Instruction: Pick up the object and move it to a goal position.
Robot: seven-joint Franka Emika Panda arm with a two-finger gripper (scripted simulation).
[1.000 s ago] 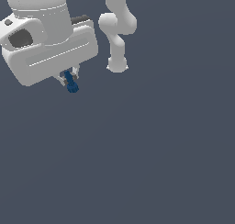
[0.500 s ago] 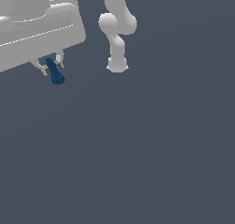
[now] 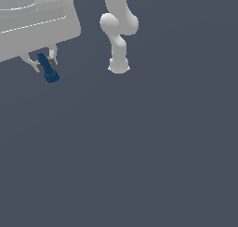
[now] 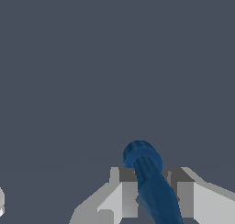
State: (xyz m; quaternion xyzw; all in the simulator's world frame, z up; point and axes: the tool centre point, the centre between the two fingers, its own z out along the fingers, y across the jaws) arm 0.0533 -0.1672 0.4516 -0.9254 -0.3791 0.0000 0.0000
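Note:
The object [image 3: 47,69] is a small dark blue elongated piece with a thicker ridged end pointing down. It hangs tilted between the fingers of my white gripper [image 3: 43,64], at the upper part of the exterior view's left, well above the grey floor. The gripper is shut on its thinner shaft. In the wrist view the object [image 4: 150,184] runs out from between the two fingers [image 4: 125,193], its rounded end toward the camera's far field. The gripper [image 4: 151,191] holds it on both sides.
The arm's white base and lower links [image 3: 118,40] stand at the upper middle of the exterior view. A flat dark grey floor [image 3: 139,151] fills everything else. No goal marker shows.
The gripper with the blue object has moved toward the exterior view's left and closer to the camera. The object stays held between the fingers.

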